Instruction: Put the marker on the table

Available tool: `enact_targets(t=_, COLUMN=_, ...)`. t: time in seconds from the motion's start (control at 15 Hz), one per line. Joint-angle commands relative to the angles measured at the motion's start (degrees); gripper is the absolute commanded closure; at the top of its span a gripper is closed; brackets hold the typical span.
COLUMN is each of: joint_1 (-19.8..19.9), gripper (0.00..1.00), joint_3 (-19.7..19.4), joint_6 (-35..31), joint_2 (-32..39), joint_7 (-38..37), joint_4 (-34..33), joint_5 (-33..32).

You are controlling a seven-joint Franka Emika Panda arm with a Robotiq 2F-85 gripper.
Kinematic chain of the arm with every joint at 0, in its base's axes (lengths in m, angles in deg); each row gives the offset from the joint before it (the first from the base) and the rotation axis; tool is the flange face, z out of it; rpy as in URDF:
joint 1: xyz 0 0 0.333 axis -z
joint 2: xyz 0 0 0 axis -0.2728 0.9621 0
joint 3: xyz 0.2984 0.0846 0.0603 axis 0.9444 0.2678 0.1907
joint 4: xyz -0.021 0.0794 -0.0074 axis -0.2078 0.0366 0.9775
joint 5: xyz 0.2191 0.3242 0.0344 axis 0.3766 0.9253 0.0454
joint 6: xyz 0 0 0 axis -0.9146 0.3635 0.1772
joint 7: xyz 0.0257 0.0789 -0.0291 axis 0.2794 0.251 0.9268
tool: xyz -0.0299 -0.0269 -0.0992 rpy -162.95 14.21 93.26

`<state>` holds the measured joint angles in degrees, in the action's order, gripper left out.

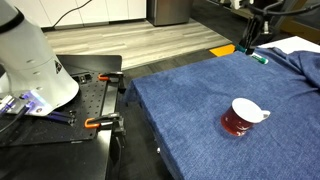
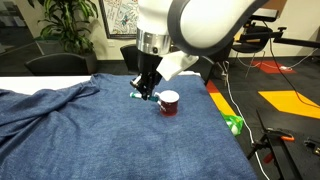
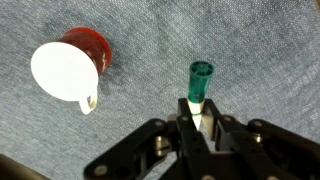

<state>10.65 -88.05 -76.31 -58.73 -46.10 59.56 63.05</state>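
Slim teal-green marker with a whitish lower part (image 3: 200,85) pinched in the black two-finger gripper (image 3: 200,128), well above the table draped in blue denim-like cloth (image 3: 265,50).

Clamps the marker by its whitish part in the wrist view, jaws closed tight on it, with only the teal end sticking out past the fingertips. Hangs well above the cloth in both exterior views, near a red mug with a white inside (image 2: 169,102). The marker's end is clear of the fabric. Looks late in the task: marker still in the air, not yet released. Left to do, by this judgement: settle it flat on the cloth, open the jaws, lift clear without nudging it toward the mug.
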Motion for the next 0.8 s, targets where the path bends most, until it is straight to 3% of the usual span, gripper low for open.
enact_targets(t=0.0, joint_1=-3.5, gripper=0.95, joint_3=-3.2, joint_6=-7.3, joint_2=3.8, joint_7=-7.2, joint_4=1.3, joint_5=-4.8)
enact_targets(t=0.4, joint_1=-8.7, gripper=0.95, joint_3=-8.0, joint_6=-11.5, joint_2=11.5, joint_7=-14.9, joint_4=1.2, joint_5=-5.7)
enact_targets(t=0.47, joint_1=-9.4, gripper=0.91, joint_3=-8.6, joint_6=-11.3, joint_2=12.3, joint_7=-15.5, joint_4=1.1, joint_5=-5.6)
enact_targets(t=0.53, joint_1=-9.8, gripper=0.56, joint_3=-8.9, joint_6=-11.0, joint_2=13.0, joint_7=-16.1, joint_4=0.9, joint_5=-5.3)
enact_targets(t=0.6, joint_1=-10.3, gripper=0.54, joint_3=-9.2, joint_6=-10.7, joint_2=13.5, joint_7=-16.6, joint_4=0.8, joint_5=-5.3)
enact_targets(t=0.73, joint_1=-10.9, gripper=0.40, joint_3=-9.6, joint_6=-10.2, joint_2=13.9, joint_7=-17.3, joint_4=0.9, joint_5=-5.1)
